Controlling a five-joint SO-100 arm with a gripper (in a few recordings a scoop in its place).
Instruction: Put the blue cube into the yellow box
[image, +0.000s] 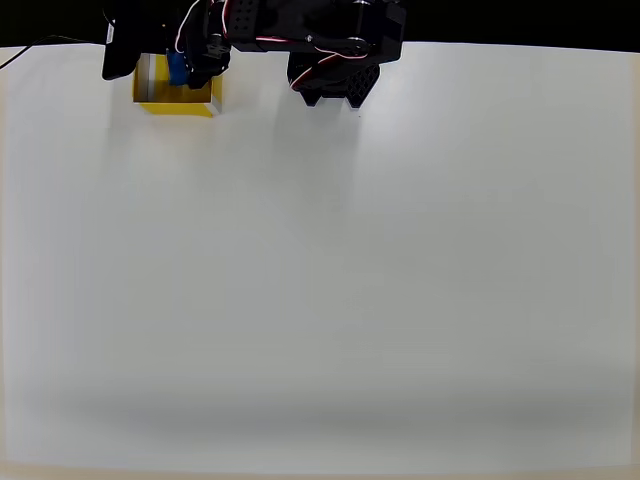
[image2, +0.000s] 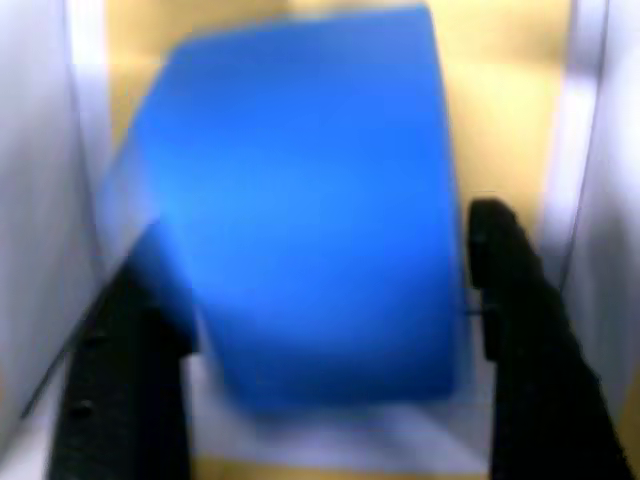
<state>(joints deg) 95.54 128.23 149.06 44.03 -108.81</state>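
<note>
Gripper (image2: 320, 330) opening around blue cube (image2: 300, 210), fingers (image2: 520, 340) either side. Overhead: cube (image: 177, 68) sits w/in yellow box (image: 178, 103) outline at desk (image: 320, 280) top-left; can't tell if touching floor.

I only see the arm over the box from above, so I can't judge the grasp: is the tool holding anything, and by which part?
The tool flanks the blue cube at its two opposite sides; whether it grips is unclear.

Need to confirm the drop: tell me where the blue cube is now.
In the overhead view the blue cube sits top left, over the yellow box, between the gripper fingers.
</note>
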